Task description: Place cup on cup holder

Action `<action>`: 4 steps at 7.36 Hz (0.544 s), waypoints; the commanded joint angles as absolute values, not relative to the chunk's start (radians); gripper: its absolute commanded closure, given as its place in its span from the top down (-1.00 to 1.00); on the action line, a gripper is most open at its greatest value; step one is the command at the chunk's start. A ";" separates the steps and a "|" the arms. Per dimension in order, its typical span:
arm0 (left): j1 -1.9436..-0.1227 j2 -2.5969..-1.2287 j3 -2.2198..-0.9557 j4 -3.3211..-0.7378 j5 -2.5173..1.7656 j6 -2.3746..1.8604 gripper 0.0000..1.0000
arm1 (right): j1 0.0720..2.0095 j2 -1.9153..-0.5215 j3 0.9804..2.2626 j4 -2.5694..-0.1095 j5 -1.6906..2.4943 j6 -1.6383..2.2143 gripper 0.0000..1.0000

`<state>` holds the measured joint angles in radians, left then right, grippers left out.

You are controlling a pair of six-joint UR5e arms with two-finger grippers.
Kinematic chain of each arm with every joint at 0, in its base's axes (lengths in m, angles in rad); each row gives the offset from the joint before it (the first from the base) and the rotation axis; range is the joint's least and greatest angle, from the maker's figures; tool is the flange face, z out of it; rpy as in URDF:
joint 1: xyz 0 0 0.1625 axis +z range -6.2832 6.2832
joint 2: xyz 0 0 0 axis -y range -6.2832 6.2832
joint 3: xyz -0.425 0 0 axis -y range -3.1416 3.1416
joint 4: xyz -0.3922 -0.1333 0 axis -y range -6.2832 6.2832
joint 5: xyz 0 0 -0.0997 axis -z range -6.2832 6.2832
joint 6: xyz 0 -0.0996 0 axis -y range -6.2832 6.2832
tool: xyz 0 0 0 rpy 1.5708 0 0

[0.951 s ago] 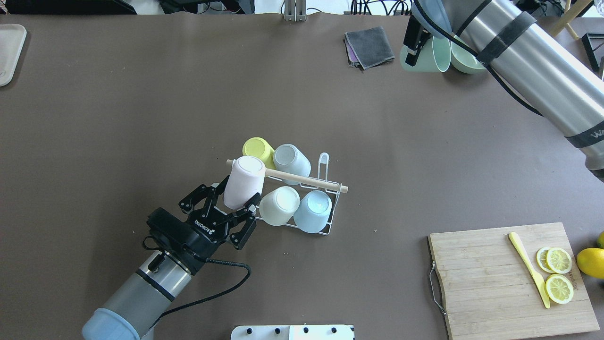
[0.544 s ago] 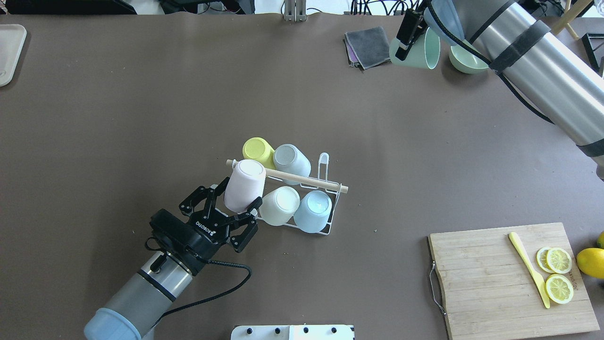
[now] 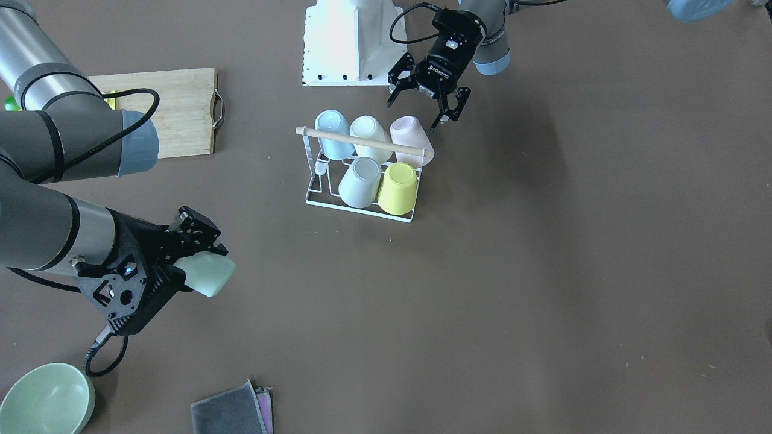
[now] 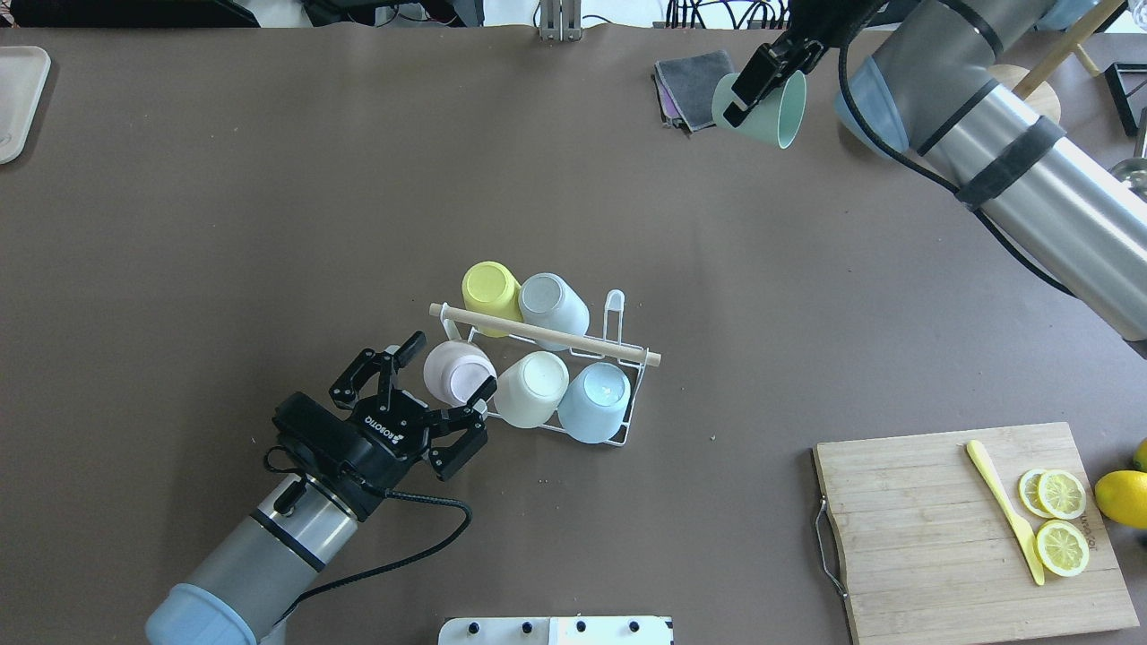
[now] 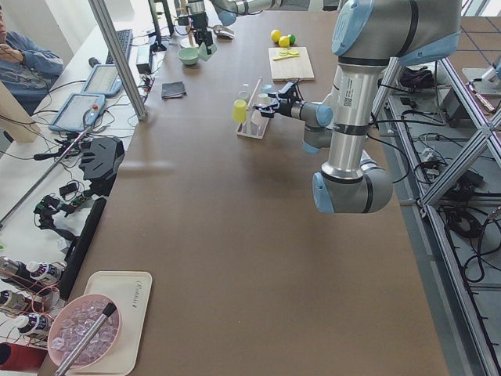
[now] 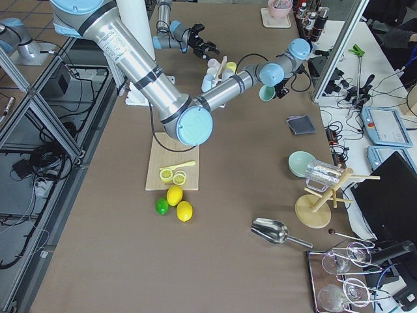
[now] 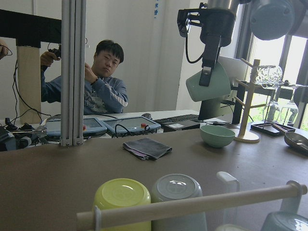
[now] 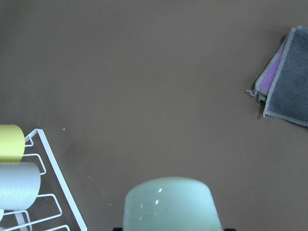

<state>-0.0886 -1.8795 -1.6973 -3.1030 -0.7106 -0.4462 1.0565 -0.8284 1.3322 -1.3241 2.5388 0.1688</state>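
Note:
The cup holder (image 4: 631, 410) is a white wire rack with a wooden rod handle (image 4: 547, 333), at the table's middle. It carries a yellow cup (image 4: 490, 287), a grey cup (image 4: 554, 303), a cream cup (image 4: 530, 387), a light blue cup (image 4: 596, 399) and a pink cup (image 4: 457, 372), all upside down. My left gripper (image 4: 450, 365) is open, its fingers either side of the pink cup and apart from it (image 3: 416, 113). My right gripper (image 4: 757, 85) is shut on a mint green cup (image 4: 766, 112) and holds it in the air at the far right (image 3: 208, 272).
A grey cloth (image 4: 690, 85) lies far right, a green bowl (image 3: 45, 398) beside it. A wooden cutting board (image 4: 950, 528) with lemon slices and a yellow knife lies near right, a lemon (image 4: 1122, 498) at its edge. A white tray (image 4: 18, 98) sits far left.
The left gripper has let go of the pink cup, which dropped from a tilt onto the rack. The right arm has carried the mint cup left, away from the bowl.

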 commanded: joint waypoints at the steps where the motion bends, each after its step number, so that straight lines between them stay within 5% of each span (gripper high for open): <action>1: -0.113 -1.739 -1.800 -3.010 -0.792 -0.460 0.97 | 0.975 -0.870 1.328 -0.959 2.403 0.427 -1.00; 4: -0.488 -1.602 -1.959 -2.624 -1.456 -0.635 0.97 | 0.879 -0.909 1.350 -0.465 2.228 0.755 -1.00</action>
<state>-0.3170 -1.6479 -1.9057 -2.7724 -1.1575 -0.5696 0.9227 -0.8891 1.3418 -0.6936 2.3123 0.5906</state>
